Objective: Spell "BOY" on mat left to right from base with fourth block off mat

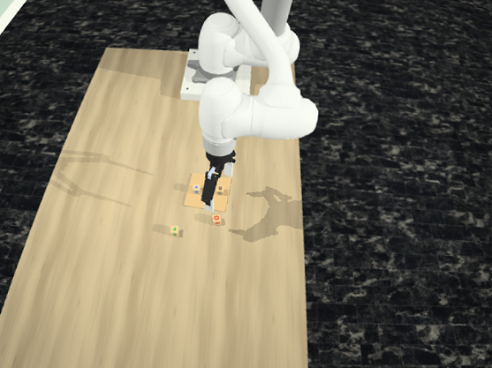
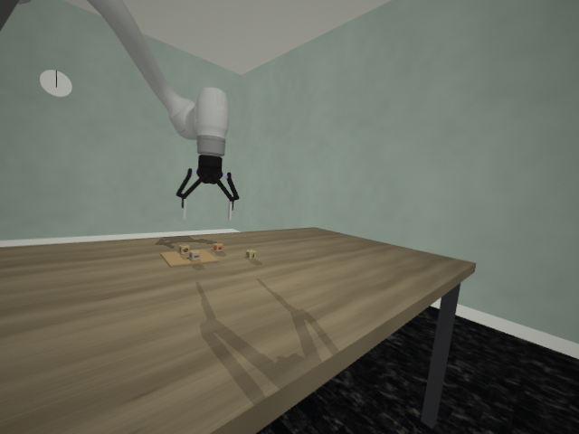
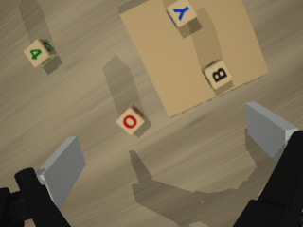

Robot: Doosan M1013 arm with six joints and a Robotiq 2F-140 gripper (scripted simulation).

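A tan mat (image 1: 192,201) (image 2: 170,258) (image 3: 158,44) lies flat on the wooden table (image 1: 89,274) (image 2: 327,289). On it stand two blocks apart from each other: one with a blue Y (image 1: 196,188) (image 2: 194,255) (image 3: 181,14) and one with a black B (image 1: 220,189) (image 2: 184,249) (image 3: 218,76). A block with a red O (image 1: 216,219) (image 2: 217,247) (image 3: 132,120) lies on the table just off the mat's edge. A block with a green 4 (image 1: 175,230) (image 2: 251,254) (image 3: 38,53) lies farther off. My gripper (image 2: 206,212) (image 3: 162,135) is open and empty, high above the mat's edge near the O block.
The robot's base (image 1: 193,81) stands at the table's far end in the top view. The arm's shadow falls across the table. The table's edges are far from the blocks.
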